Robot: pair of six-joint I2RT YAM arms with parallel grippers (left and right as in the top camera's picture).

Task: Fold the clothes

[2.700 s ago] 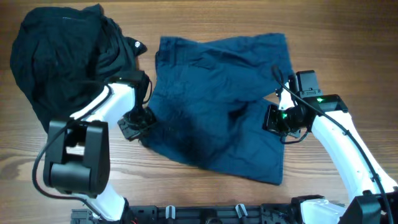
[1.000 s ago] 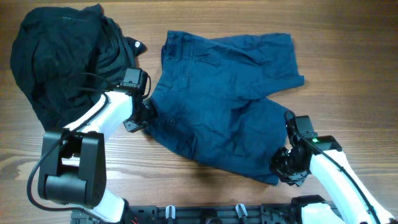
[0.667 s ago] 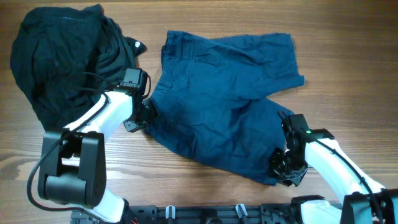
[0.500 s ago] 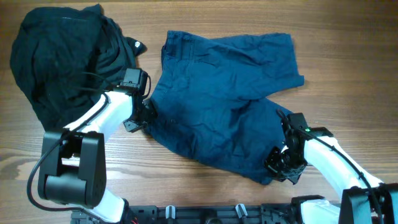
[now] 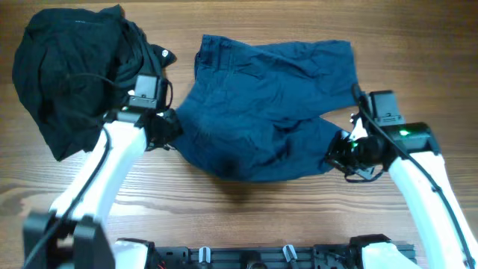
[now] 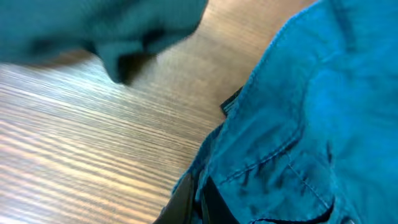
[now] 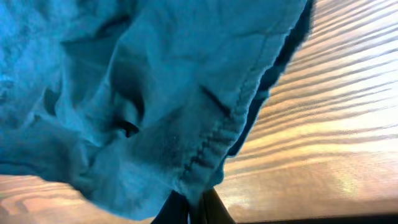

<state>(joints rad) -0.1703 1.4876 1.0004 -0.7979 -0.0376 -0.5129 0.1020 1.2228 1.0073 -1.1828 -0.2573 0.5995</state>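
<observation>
Left gripper (image 6: pixel 200 200) and right gripper (image 7: pixel 194 210) each pinch an edge of the blue shorts (image 5: pixel 261 104); cloth hides most of their fingers.

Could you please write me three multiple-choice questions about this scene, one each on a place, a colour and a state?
1. Where does the black garment lie?
A. To the robot's left of the shorts
B. To the robot's right of them
C. Under them

2. What colour are the shorts?
A. Red
B. White
C. Blue

3. What is the right gripper doing?
A. Hanging open over bare wood
B. Pinching the shorts' hem
C. Holding the black garment

Answers: 1 A, the overhead view shows it at the robot's left. 2 C, every view shows blue cloth. 3 B, the right wrist view shows the hem clamped in it.
</observation>
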